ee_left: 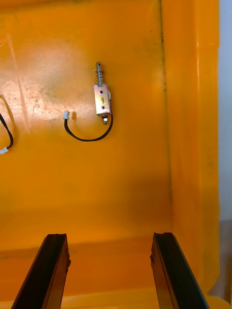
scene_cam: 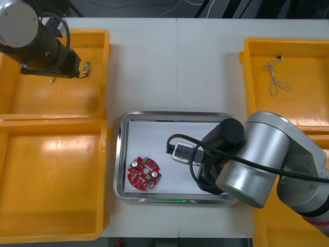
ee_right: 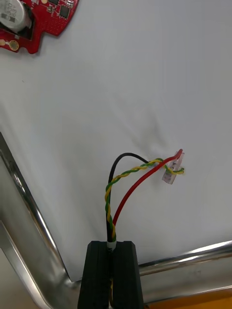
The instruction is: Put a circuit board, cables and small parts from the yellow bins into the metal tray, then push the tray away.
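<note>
Over tray (scene_cam: 119,154), right jaws pinched on cable (ee_right: 137,168) end; looks limp, light. Left of tray, left jaws wide, empty, above metal part (ee_left: 102,99); probably rigid, grip body.

Silver-grey arms, black at the wrists
The right arm (scene_cam: 257,164) has rounded silver-grey shells, a black cylinder (scene_cam: 229,131) next to the hand and a black cord (scene_cam: 288,174) draped across it; the left arm (scene_cam: 46,49) carries a round silver cap (scene_cam: 18,23); the fingers (ee_left: 48,270) are flat black bars.

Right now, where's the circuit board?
Front view: the circuit board lies left and near in the metal tray; the right gripper holds a cable over the tray's right part, the left gripper is over the far left yellow bin.
</note>
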{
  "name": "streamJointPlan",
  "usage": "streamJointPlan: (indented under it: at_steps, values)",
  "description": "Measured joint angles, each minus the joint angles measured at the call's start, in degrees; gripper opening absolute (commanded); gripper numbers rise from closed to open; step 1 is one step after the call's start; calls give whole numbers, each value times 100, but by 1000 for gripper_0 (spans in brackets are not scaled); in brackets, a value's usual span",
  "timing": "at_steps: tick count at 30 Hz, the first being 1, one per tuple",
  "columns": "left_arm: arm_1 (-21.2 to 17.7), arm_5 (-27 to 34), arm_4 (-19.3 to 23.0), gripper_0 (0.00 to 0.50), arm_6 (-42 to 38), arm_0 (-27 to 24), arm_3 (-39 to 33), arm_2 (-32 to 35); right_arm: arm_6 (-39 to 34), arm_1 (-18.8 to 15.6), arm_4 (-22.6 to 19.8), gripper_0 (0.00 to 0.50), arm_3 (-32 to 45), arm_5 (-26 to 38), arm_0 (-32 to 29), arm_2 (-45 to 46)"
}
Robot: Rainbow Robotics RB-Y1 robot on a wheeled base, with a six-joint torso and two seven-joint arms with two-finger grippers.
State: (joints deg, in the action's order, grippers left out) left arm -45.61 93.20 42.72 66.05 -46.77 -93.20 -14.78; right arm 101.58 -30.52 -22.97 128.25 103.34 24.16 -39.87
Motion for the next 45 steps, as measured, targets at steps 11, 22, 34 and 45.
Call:
streamJointPlan:
  at_steps: [11,22,34,45]
  values:
    - [171,-173,-208,500,13,-368,1170,1,138,236,467,0,-306,-453,-410,-48]
    - [671,-773,-542,500,594,-703,2048,2,138,420,622,0,-379,-586,-518,-125]
    - [945,-1454,-666,500,652,-957,2954,0,138,420,896,500,-381,-721,-644,-160]
    - [1032,-1774,-763,500,679,-1098,3413,-1,138,420,1056,500,-390,-833,-646,-187]
